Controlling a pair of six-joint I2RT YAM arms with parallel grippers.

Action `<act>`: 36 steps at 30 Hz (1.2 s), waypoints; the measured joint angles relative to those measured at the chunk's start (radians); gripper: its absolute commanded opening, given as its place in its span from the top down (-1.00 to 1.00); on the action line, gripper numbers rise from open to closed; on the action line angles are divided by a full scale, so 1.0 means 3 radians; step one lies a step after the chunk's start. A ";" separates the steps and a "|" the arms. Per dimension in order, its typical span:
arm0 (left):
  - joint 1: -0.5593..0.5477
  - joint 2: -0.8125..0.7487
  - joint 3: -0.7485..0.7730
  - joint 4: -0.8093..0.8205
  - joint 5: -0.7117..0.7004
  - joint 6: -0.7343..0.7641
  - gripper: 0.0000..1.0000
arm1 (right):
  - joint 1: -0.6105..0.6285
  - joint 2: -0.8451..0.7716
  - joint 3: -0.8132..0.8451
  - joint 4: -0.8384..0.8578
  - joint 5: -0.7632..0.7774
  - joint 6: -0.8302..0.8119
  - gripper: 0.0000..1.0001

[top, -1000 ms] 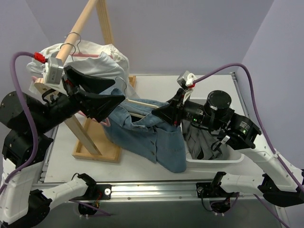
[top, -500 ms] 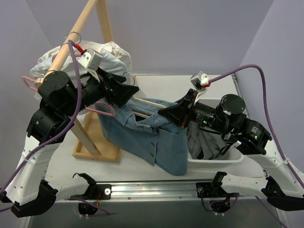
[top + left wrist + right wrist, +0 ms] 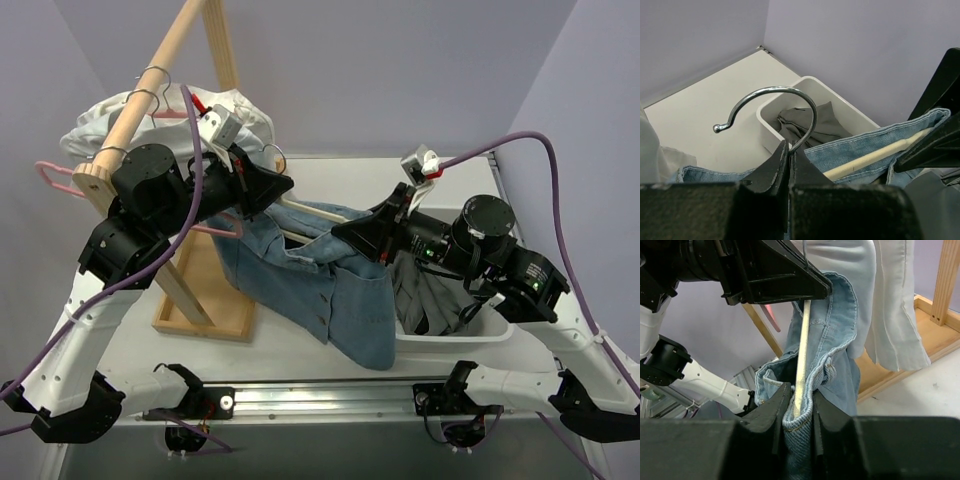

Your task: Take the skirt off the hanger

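Denim garment (image 3: 300, 285) hanging loose and bunched: left gripper (image 3: 789, 151) pinched the hook (image 3: 775, 89), right gripper (image 3: 799, 394) clamped it against the bar (image 3: 802, 350); a steady outward pull looked best.

top camera looks down from behind; close wrist views share the denim garment (image 3: 865, 143).

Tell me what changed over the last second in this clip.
The left arm swung down and in toward the centre, and the left hand closed on the silver hook of the cream hanger carrying the denim garment. The right arm shifted slightly right. Unchanged: the right hand clamped on the denim and the hanger bar; the skirt lying in the white bin.
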 measured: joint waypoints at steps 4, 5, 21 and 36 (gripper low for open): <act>0.0000 0.0036 0.0000 -0.0047 -0.0122 -0.0005 0.95 | 0.0000 0.0019 0.0093 -0.0024 0.0010 0.0017 -0.09; 0.0001 0.0048 0.0001 -0.0066 -0.0172 -0.0005 0.95 | 0.0001 0.0013 0.0132 -0.0031 0.0019 0.0008 -0.12; 0.0003 0.0237 0.0319 -0.0224 -0.0355 -0.0022 0.95 | 0.0003 -0.0874 -0.0596 -0.0294 0.0385 0.0075 -0.59; 0.0003 0.0234 0.0408 -0.0300 -0.0258 -0.0043 0.95 | 0.0003 -0.0727 -0.0851 -0.0422 0.1033 -0.0046 -0.43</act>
